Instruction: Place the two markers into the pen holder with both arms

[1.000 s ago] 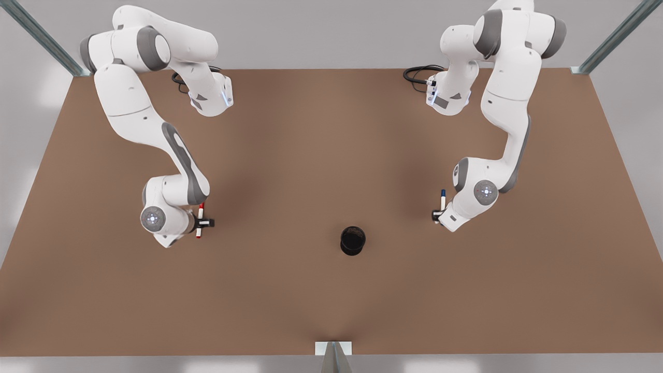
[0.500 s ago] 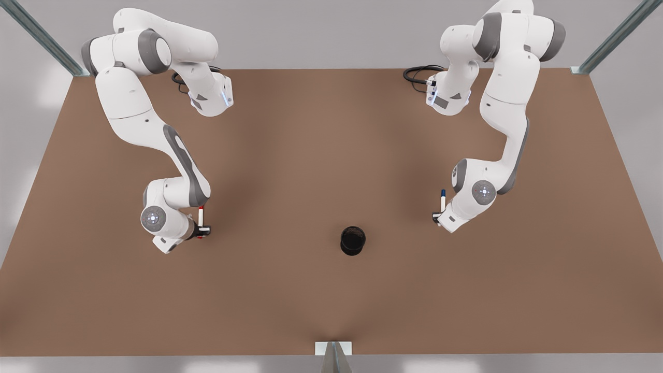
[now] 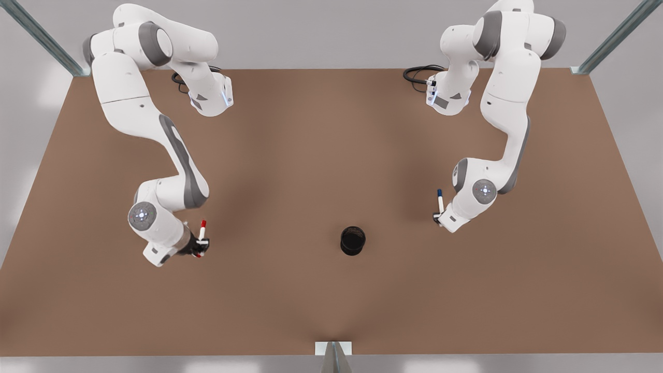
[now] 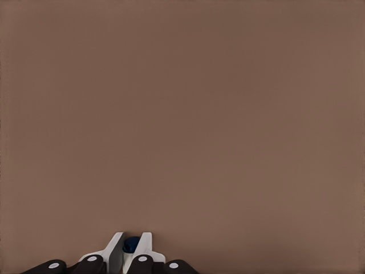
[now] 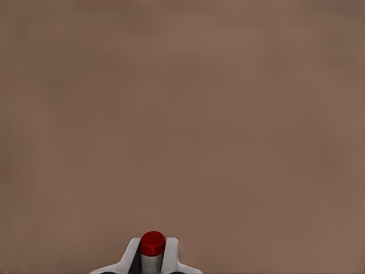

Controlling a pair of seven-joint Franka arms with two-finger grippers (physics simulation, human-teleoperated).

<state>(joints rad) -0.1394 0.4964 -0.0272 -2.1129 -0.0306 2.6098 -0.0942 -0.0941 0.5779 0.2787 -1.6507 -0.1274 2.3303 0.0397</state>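
With the left claw (image 3: 438,217) pinching the blue marker (image 3: 440,200) at the cup's (image 3: 352,240) two o'clock and the right claw (image 3: 201,245) pinching the red marker (image 3: 202,229) at nine o'clock, we should centre each marker upright above the cup, one at a time, before releasing.

A bare brown table (image 3: 331,300) sits within grey metal frame posts (image 3: 616,36).

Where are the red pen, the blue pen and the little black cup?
red-capped marker (image 3: 202,226), front view, red cap end.
blue-capped marker (image 3: 440,195), front view, blue cap.
pen holder (image 3: 352,245), front view, outer wall.
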